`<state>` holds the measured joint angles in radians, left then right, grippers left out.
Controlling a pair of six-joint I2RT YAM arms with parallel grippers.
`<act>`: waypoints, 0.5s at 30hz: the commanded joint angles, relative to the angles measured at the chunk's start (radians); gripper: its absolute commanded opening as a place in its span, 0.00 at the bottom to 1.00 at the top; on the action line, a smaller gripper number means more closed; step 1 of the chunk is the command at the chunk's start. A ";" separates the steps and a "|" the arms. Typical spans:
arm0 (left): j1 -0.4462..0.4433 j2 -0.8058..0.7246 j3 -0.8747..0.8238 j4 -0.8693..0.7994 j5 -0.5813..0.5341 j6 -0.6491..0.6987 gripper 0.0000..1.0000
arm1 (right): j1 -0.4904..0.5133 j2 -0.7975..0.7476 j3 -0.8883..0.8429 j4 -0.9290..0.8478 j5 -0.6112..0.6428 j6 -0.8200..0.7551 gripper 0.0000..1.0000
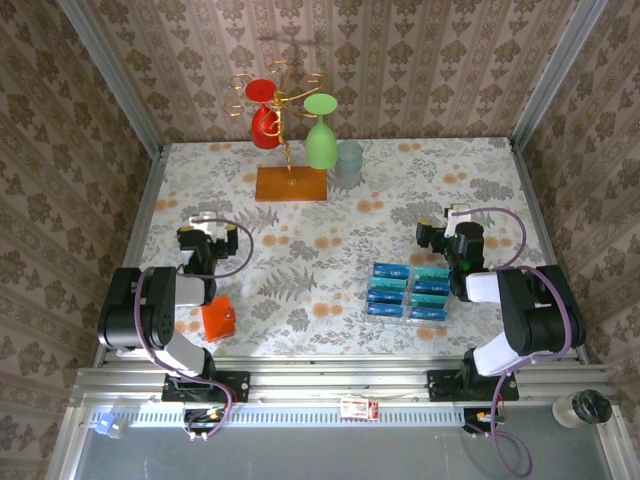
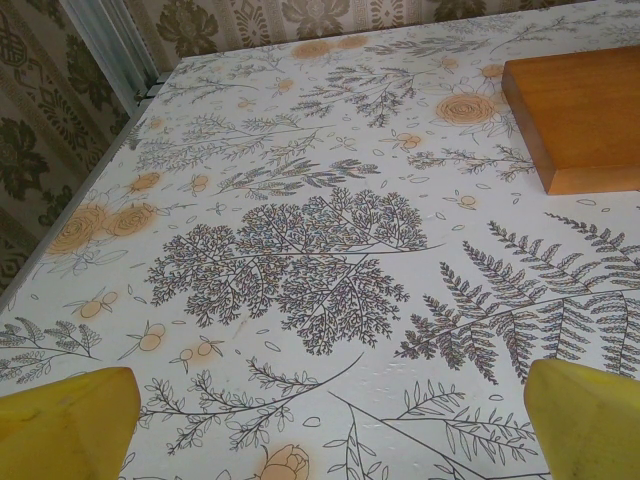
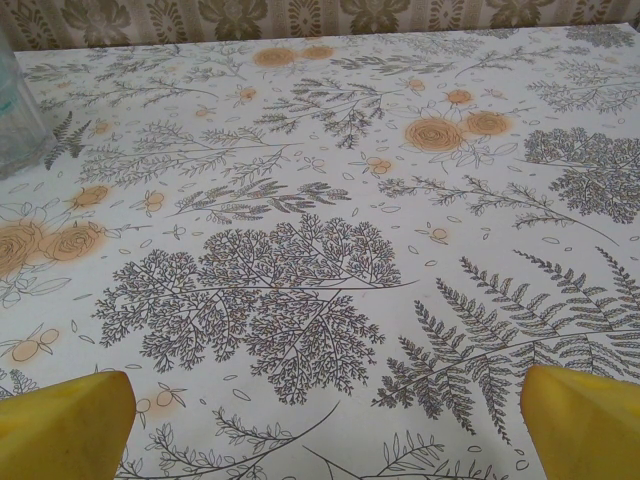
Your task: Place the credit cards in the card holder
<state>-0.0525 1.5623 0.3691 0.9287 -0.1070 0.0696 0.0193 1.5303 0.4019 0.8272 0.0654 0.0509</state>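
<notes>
Currently the left gripper [image 1: 206,224] and right gripper [image 1: 452,220] are hovering, jaws wide apart and empty; the credit cards [image 1: 410,291] are lying centre-right, the card holder [image 1: 217,319] sitting near left.

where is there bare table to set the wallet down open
Biggest free patch: the middle, between wallet and cards, in front of the wooden base. Back right corner is bare too. Crowded: back centre, around the glasses.

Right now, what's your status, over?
Left gripper open, right gripper open, both empty. Credit cards grouped right side; orange card holder left side. Glass stand far back.
</notes>
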 commanded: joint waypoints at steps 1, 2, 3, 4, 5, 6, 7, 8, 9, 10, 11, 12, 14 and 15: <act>0.000 -0.004 0.008 0.022 0.016 0.016 1.00 | -0.008 -0.001 0.013 0.013 -0.024 -0.016 1.00; 0.000 -0.004 0.010 0.018 0.019 0.015 1.00 | -0.009 0.000 0.013 0.013 -0.026 -0.016 1.00; 0.001 -0.005 0.011 0.017 0.020 0.015 1.00 | -0.010 0.001 0.012 0.012 -0.028 -0.015 1.00; 0.002 -0.005 0.011 0.015 0.017 0.011 1.00 | -0.012 0.002 0.014 0.012 -0.030 -0.014 1.00; 0.007 -0.004 0.016 0.008 0.017 0.004 1.00 | -0.015 0.002 0.014 0.012 -0.034 -0.013 1.00; 0.015 -0.005 0.016 0.003 0.019 -0.006 1.00 | -0.016 0.002 0.014 0.011 -0.038 -0.011 1.00; 0.025 -0.004 0.019 -0.002 0.021 -0.019 1.00 | -0.018 0.001 0.015 0.010 -0.039 -0.009 1.00; 0.030 -0.006 0.023 -0.012 0.027 -0.020 1.00 | -0.018 0.001 0.014 0.010 -0.041 -0.009 1.00; 0.031 -0.005 0.020 -0.005 0.029 -0.020 1.00 | -0.019 -0.001 0.013 0.013 -0.045 -0.008 1.00; 0.027 -0.008 0.018 -0.002 0.025 -0.016 1.00 | -0.021 -0.003 0.009 0.019 -0.050 -0.008 1.00; 0.026 -0.010 0.016 0.003 0.027 -0.014 1.00 | -0.021 -0.005 0.006 0.023 -0.049 -0.007 1.00; 0.026 -0.021 0.017 -0.009 0.035 -0.013 1.00 | -0.021 -0.019 0.009 0.008 -0.049 -0.006 1.00; 0.026 -0.076 0.043 -0.105 0.040 -0.013 1.00 | -0.021 -0.075 0.025 -0.066 -0.026 0.000 1.00; 0.026 -0.104 0.066 -0.171 0.023 -0.018 1.00 | -0.021 -0.101 0.040 -0.116 -0.015 0.004 1.00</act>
<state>-0.0292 1.5284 0.3744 0.8635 -0.0925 0.0673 0.0040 1.5005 0.4046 0.7860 0.0372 0.0521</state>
